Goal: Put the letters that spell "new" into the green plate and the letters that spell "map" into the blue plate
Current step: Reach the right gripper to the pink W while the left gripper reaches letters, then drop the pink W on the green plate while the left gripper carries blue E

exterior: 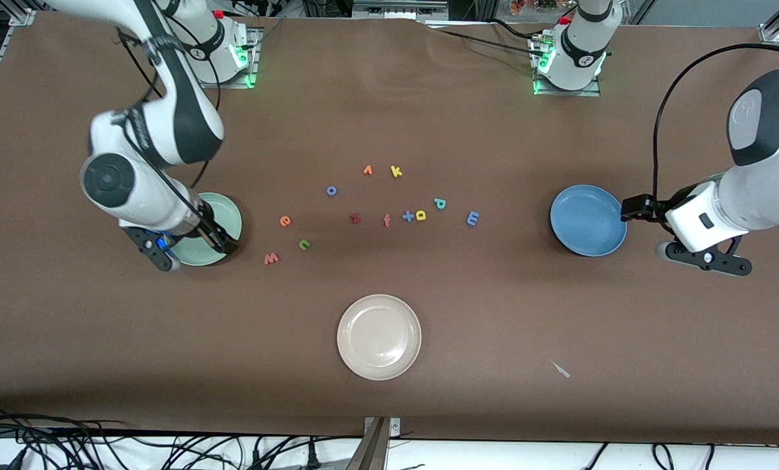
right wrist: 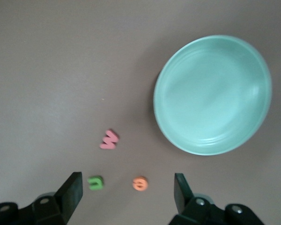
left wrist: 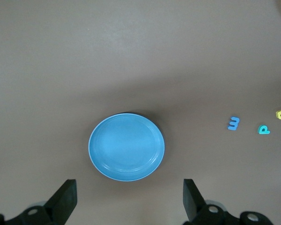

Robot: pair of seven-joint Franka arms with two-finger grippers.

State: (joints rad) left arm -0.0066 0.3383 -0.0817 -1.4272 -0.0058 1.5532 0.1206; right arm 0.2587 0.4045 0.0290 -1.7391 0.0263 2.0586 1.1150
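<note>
Right gripper [exterior: 196, 251] jaws spread, over the pale mint-green round plate [exterior: 227, 215]; left gripper [exterior: 706, 258] spread, waiting beside the medium-blue round plate [exterior: 588, 220]. Tiny foam letters, pinkish-red w [exterior: 271, 258] included, lie loose on the counter: probably light, squashy; pinch the edges.

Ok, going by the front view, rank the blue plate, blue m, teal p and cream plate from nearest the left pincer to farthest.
Left pincer, at its own end of the table:
1. Blue plate, beside it.
2. Blue m, past the plate.
3. Teal p, next along.
4. Cream plate, mid-table, nearest the camera.

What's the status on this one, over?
Left gripper open beside blue plate, waiting. Right gripper open over green plate edge. All the letters on table, both plates empty. Nothing blocking.
</note>
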